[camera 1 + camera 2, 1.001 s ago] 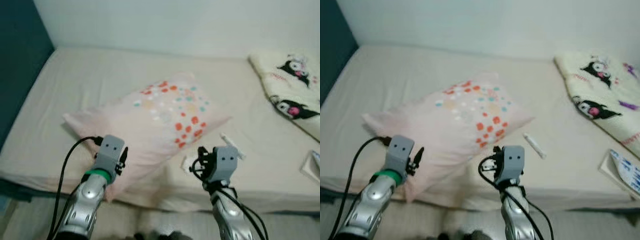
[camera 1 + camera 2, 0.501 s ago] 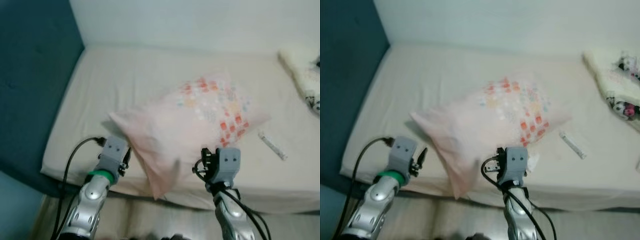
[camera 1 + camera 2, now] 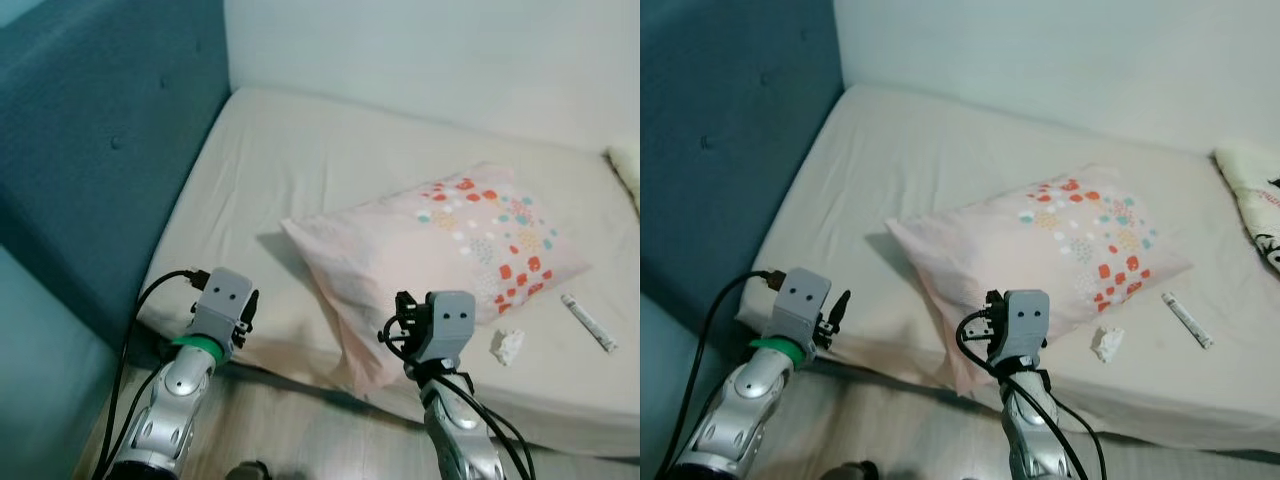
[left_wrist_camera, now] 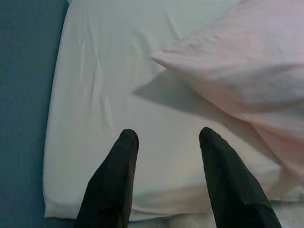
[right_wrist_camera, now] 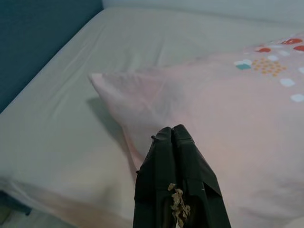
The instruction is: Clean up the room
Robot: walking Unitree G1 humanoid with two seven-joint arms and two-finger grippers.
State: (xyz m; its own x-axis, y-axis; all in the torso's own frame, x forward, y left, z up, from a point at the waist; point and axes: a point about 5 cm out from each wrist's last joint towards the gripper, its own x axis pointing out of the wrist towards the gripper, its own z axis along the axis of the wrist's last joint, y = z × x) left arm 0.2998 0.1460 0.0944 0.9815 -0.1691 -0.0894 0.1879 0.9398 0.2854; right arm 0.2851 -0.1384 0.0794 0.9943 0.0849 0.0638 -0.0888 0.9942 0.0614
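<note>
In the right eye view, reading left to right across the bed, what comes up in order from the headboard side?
Blue headboard → bare sheet of the bed → pink spotted pillow → crumpled tissue → small white tube → patterned blanket at the picture's edge.

One pillow (image 3: 440, 250), one tube (image 3: 588, 322), one tissue (image 3: 508, 346).

Left claw (image 4: 166, 137) spread, right claw (image 5: 172, 130) closed.
</note>
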